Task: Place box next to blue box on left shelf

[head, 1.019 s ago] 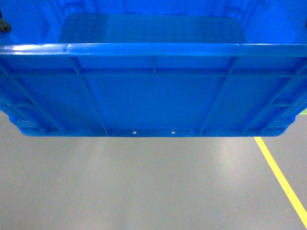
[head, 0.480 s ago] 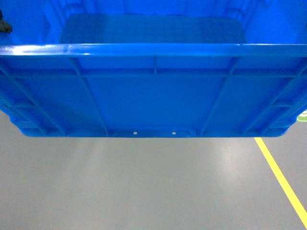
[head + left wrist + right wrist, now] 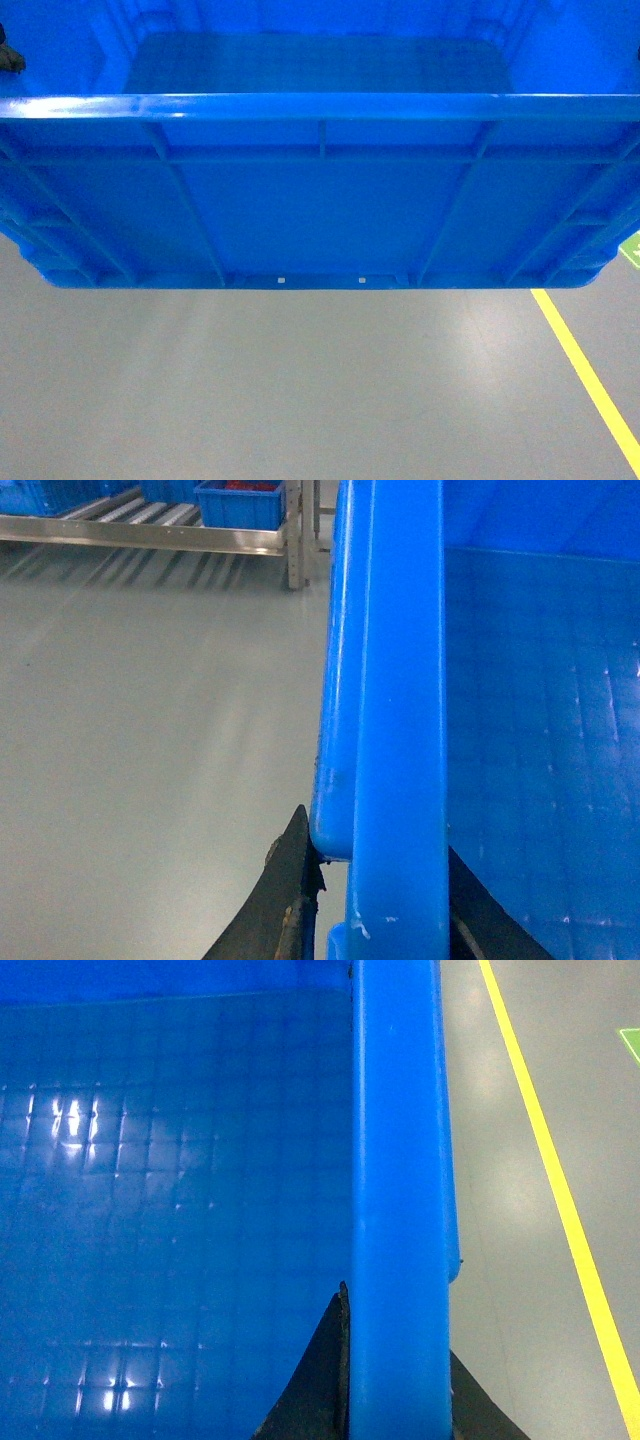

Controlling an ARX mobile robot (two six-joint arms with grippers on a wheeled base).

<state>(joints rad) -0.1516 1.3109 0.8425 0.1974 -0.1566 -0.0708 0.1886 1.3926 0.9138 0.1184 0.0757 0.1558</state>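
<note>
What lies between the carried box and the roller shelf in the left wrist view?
Only bare grey floor separates the box from the shelf, as the left wrist view shows.

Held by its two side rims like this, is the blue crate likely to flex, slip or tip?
The box probably stays stiff: ribbed walls, thick rolled rim. It looks empty, so likely light. Left gripper and right gripper each straddle a glossy rim; some slipping seems possible, tipping less so with two opposite holds.
</note>
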